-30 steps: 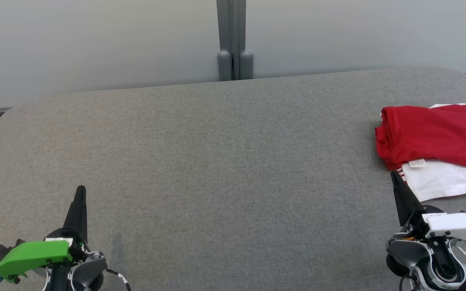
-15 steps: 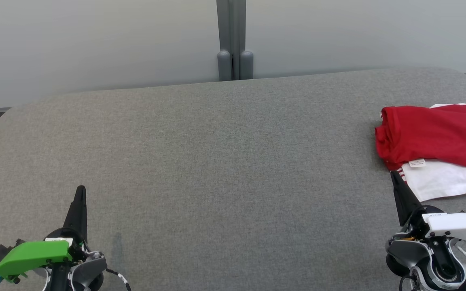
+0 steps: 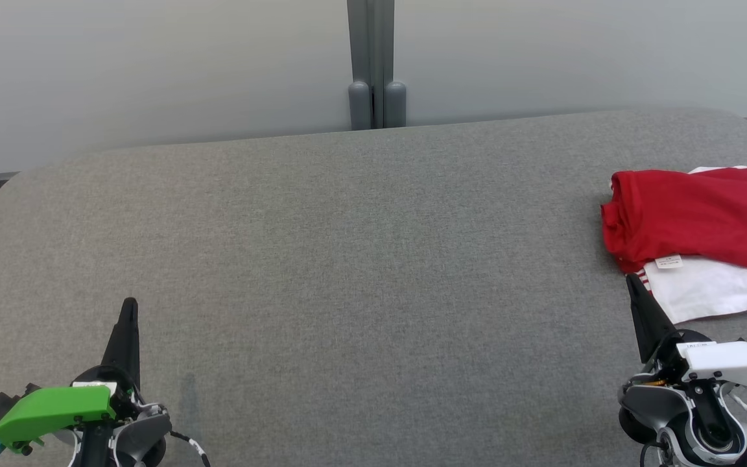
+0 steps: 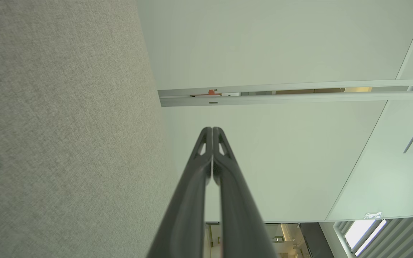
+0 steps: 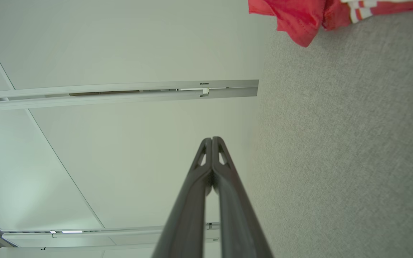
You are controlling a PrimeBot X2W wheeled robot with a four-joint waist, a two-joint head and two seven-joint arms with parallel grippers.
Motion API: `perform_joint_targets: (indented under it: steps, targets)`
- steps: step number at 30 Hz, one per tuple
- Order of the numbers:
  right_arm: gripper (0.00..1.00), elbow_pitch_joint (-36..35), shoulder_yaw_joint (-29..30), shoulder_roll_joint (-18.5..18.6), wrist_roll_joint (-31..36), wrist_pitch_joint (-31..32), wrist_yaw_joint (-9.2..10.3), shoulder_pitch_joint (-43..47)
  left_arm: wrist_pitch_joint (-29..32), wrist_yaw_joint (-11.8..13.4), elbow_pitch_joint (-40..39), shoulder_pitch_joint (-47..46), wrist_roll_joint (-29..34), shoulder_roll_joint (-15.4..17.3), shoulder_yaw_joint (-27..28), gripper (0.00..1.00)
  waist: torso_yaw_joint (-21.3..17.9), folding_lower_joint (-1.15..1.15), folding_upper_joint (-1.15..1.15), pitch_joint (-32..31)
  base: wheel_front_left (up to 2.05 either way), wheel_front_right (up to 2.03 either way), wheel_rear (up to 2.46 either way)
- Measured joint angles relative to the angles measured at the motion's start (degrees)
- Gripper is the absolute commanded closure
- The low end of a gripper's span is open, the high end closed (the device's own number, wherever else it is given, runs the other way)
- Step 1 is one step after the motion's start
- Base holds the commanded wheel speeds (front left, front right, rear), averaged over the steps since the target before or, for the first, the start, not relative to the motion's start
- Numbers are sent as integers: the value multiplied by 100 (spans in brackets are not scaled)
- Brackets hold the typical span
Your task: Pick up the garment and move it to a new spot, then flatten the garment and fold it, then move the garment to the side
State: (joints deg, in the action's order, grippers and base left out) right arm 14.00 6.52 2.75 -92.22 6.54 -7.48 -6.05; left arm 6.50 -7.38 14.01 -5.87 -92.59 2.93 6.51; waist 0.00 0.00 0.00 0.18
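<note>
You find the garment (image 3: 691,214) lying on the surface (image 3: 347,259); the wall post (image 3: 377,97) stands behind, far to the garment's left.

Garment (image 3: 691,224) cropped at right edge

I read this as an office-type lab room: pale partition panels (image 3: 153,71) joined by a grey post (image 3: 371,52), slatted blinds (image 4: 407,239) off to one side, and a grey fabric-covered worktop (image 3: 347,259) out front.

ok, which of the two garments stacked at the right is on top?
The red garment. It lies over the white garment, which pokes out from beneath it on the near side with a small label showing.
</note>
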Motion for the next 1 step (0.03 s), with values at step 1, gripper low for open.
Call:
perform_joint_targets:
  steps: [1]
  targets:
    - [100, 0, 0, 0, 0, 0, 0, 0, 0, 0, 0, 0, 0, 0, 0, 100, 0, 0, 0, 0, 0, 0, 0]
